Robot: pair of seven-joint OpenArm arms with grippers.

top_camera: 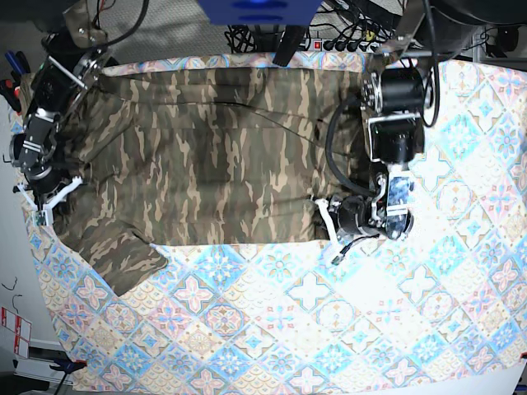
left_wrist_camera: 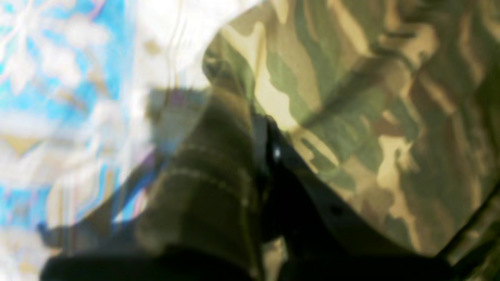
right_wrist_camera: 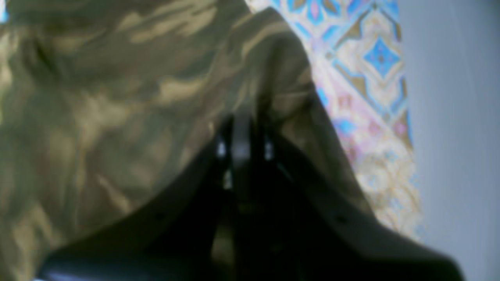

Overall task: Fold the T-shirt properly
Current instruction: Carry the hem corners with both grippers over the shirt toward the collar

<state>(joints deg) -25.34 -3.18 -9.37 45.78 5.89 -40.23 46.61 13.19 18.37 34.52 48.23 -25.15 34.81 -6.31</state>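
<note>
A patterned tablecloth (top_camera: 346, 321) of blue, pink and cream tiles covers the whole work surface in the base view, filling the lower and right parts of the frame. Along the top edge sit a bundle of black cables (top_camera: 346, 29) and a blue block (top_camera: 259, 10); a strip of grey floor (top_camera: 10, 271) shows at the far left.

One T-shirt (top_camera: 214, 156), in olive, brown and tan camouflage, lies spread flat across the upper left and centre of the frame, one sleeve reaching toward the lower left.

Two arms work it. The left gripper (top_camera: 329, 220), at centre right of the base view, is clamped on the shirt's lower corner; its wrist view shows a hemmed fold pinched between the dark fingers. The right gripper (top_camera: 45, 197), at the left edge, is likewise closed on cloth, with fabric bunched at its fingertips in its wrist view.
</note>
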